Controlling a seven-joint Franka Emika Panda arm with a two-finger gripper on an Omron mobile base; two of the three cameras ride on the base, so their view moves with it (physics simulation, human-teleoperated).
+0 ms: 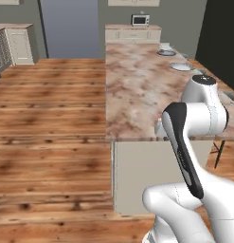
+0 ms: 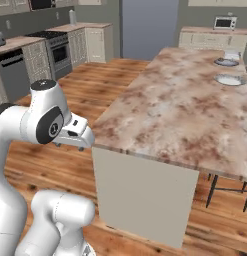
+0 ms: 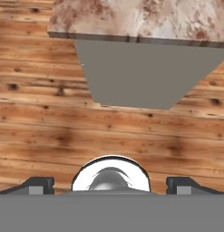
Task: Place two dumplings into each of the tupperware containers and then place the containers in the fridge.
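At the far end of the marble island counter (image 2: 185, 105), two shallow round dishes are seen: a nearer plate (image 2: 229, 79) with a pale centre and a darker-rimmed farther plate (image 2: 226, 62) beyond it, both well apart from the robot. In the left base view the same pair sits along the counter's right side, the nearer plate (image 1: 180, 66) closest and the farther plate (image 1: 166, 52) behind it. Whether any dumplings lie on them cannot be told at this size, and no tupperware containers can be made out with certainty; a pale shape just behind the farther plate is too small to identify. No fridge can be picked out with confidence either.

Nearer in, the counter's near edge and its grey end panel (image 3: 136, 72) are looked down on by the hand camera, with the wooden floor (image 3: 50, 127) beneath. The gripper (image 3: 111, 185) is held over that floor, short of the counter, its fingertips (image 3: 41, 185) set wide apart and nothing between them. The arm is folded close to its base at the counter's near corner.

Judged from this, the task is at its very start: nothing is gripped, no dumpling appears to be placed, and all loading and carrying to the fridge is left to do. The base probably needs to be driven along the island first.
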